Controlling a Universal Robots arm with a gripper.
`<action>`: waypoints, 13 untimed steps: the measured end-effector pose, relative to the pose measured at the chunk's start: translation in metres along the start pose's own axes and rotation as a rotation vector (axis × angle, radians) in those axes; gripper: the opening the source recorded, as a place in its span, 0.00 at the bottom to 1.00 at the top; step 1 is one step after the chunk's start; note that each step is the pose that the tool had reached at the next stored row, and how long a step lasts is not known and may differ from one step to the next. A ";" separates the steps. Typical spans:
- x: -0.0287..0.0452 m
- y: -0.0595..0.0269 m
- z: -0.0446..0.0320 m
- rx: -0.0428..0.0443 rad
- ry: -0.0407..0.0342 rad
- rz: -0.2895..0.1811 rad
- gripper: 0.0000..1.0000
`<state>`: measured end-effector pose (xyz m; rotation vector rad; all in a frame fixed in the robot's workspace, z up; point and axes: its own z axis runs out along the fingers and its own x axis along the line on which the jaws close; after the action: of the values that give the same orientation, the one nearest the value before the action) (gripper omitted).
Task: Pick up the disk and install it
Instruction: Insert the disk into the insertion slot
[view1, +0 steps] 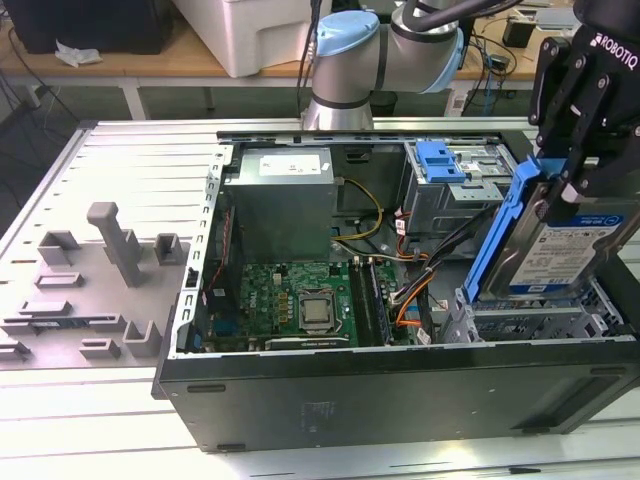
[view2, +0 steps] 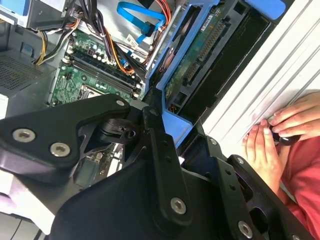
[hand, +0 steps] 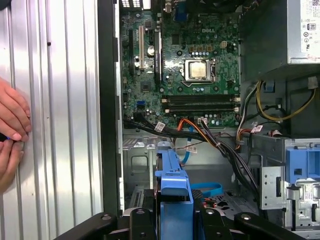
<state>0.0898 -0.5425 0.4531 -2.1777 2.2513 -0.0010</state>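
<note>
Jaws clamp the disk, tilted on edge above the drive bay in the open case; best squared to the bay and steered clear of loose cables

Dull silver metal is shown on the flat rectangular silver disk; its label looks like smooth paper, and it is edged in glossy blue plastic. A matt black finish is worn by the black robot gripper. The open black computer case is made of matt painted sheet metal. The ribbed light-grey table is smooth satin metal, with matt grey plastic blocks near its edge at the exterior view's left.
</note>
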 end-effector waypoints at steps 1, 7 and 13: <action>0.0000 0.0000 0.0000 -0.0001 -0.0032 0.000 0.36; 0.0000 -0.0001 0.0000 -0.0001 -0.0037 0.000 0.36; 0.0000 -0.0001 0.0001 0.0001 0.0037 0.000 0.36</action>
<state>0.0898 -0.5425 0.4531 -2.1796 2.2530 -0.0052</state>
